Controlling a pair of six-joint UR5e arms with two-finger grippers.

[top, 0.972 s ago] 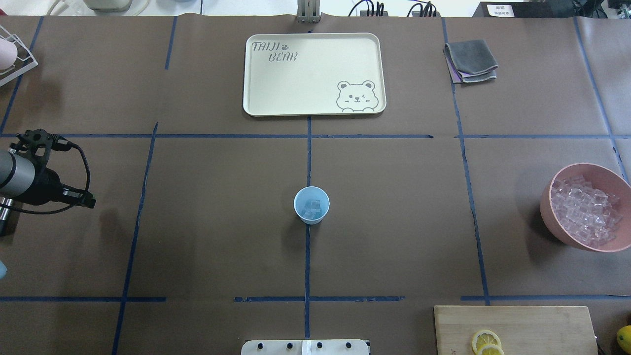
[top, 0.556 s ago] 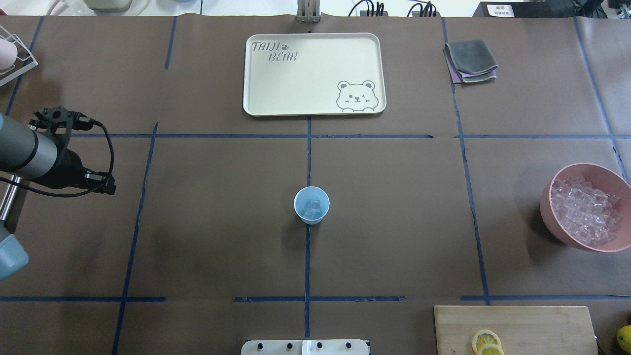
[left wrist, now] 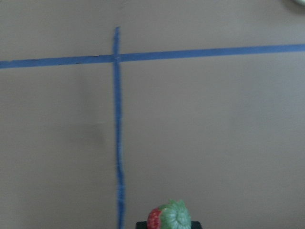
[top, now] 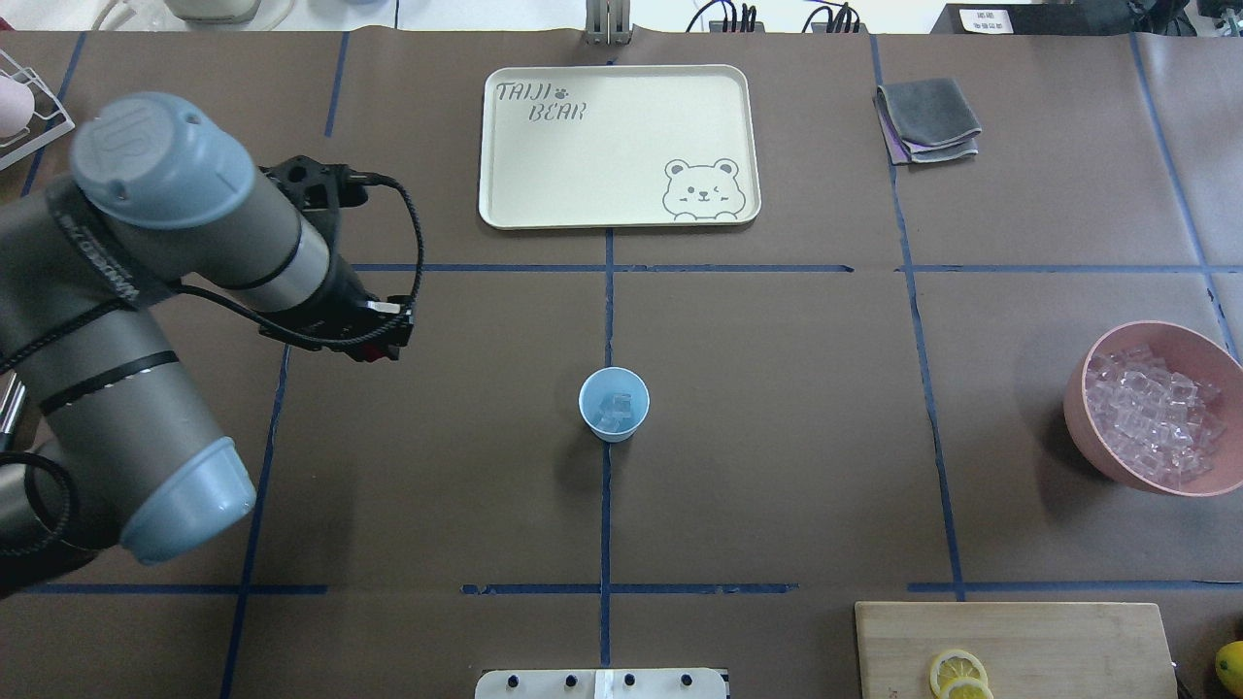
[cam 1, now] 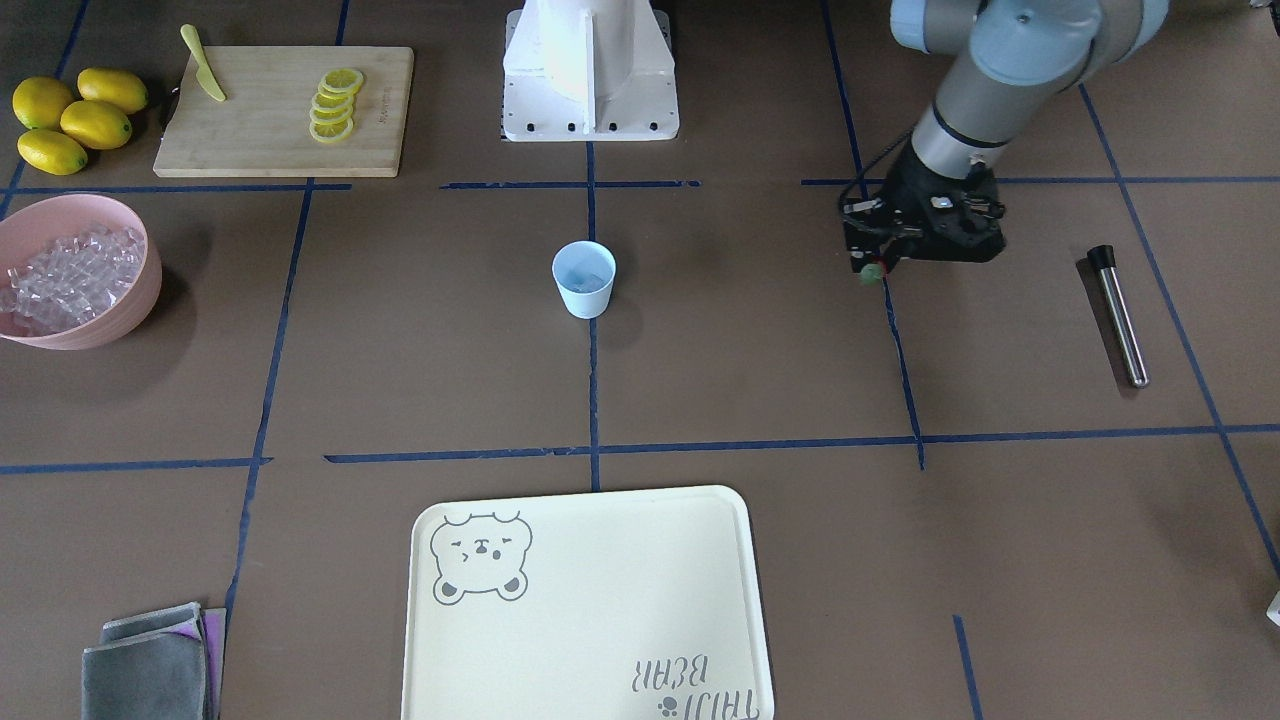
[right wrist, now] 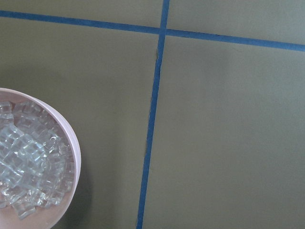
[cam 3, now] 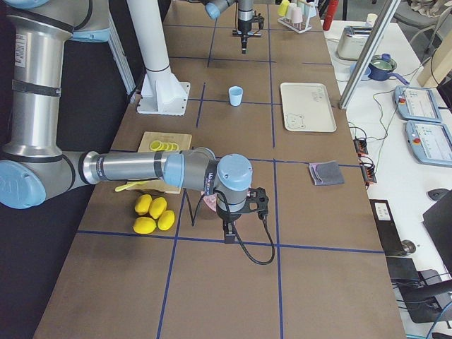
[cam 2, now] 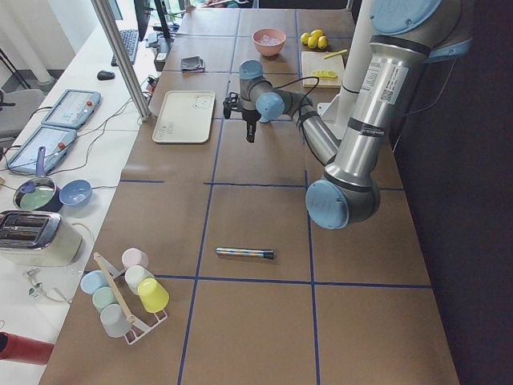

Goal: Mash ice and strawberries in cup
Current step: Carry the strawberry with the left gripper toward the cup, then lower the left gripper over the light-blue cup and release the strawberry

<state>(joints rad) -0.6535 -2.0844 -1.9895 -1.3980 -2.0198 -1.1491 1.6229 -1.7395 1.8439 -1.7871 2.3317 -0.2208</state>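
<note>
Grey tubes, pale blue joint caps, black cables

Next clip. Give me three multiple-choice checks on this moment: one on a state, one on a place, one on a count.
1. The small light blue plastic cup is: A) upright with clear ice cubes inside; B) lying on its side; C) upside down.
2. The tiny red strawberry with a green leafy top is: A) inside the cup; B) held in the left tool; C) not in view anywhere.
3. Whole yellow lemons beside the wooden cutting board: A) one; B) nine; C) four.

Answers: 1 A, the overhead view looks into its open mouth onto ice. 2 B, the left wrist view shows it at the tool's tip. 3 C, the front-facing view shows four grouped together.
</note>
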